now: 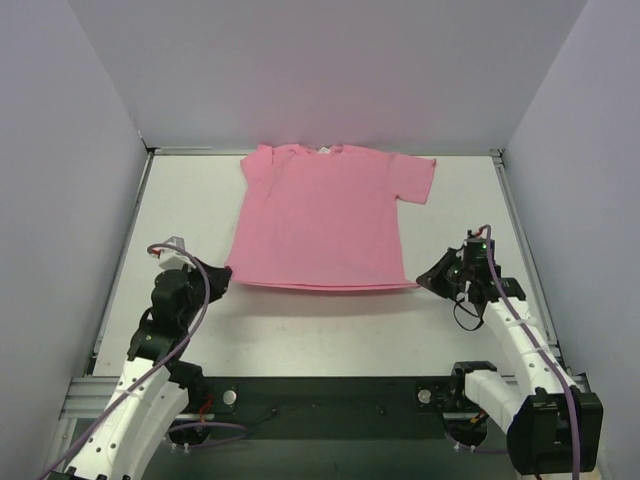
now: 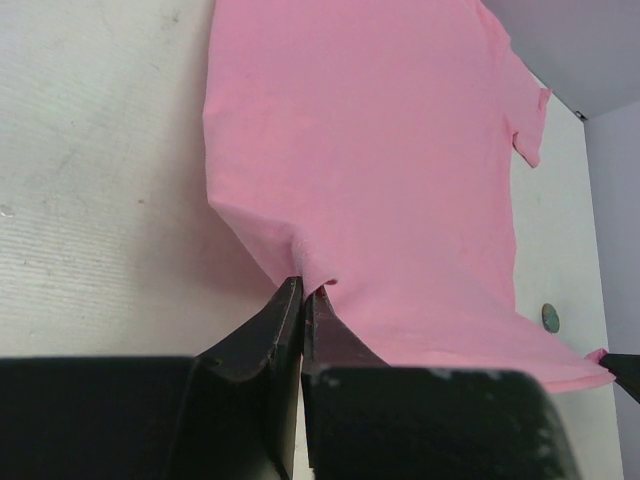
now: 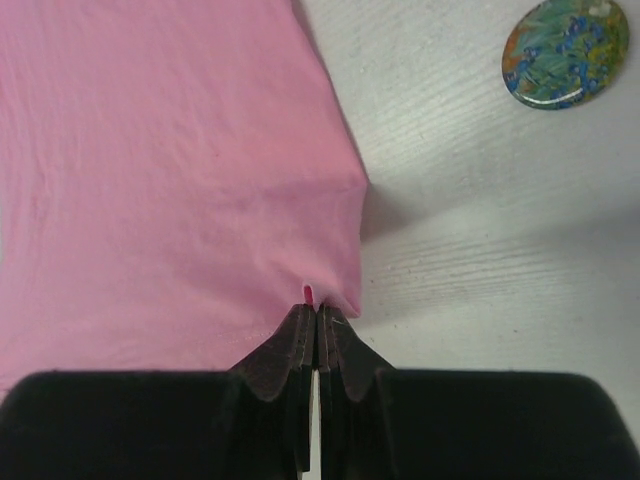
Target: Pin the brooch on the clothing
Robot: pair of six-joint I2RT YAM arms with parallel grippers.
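Note:
The pink T-shirt [image 1: 325, 215] is held with its near hem up off the white table, neckline to the far side. My left gripper [image 1: 228, 280] is shut on the shirt's near left hem corner; the left wrist view shows its tips [image 2: 303, 292] pinching a fold of the pink cloth [image 2: 380, 150]. My right gripper [image 1: 420, 283] is shut on the near right hem corner, pinching cloth [image 3: 170, 170] at its tips [image 3: 317, 310]. The brooch [image 3: 565, 52], a small round greenish disc with a blue and orange pattern, lies on the table right of the shirt. It also shows in the left wrist view [image 2: 550, 318].
Grey walls enclose the table [image 1: 180, 200] on the left, back and right. A metal rail [image 1: 330, 390] runs along the near edge between the arm bases. The shirt's right sleeve [image 1: 415, 178] points toward the back right corner.

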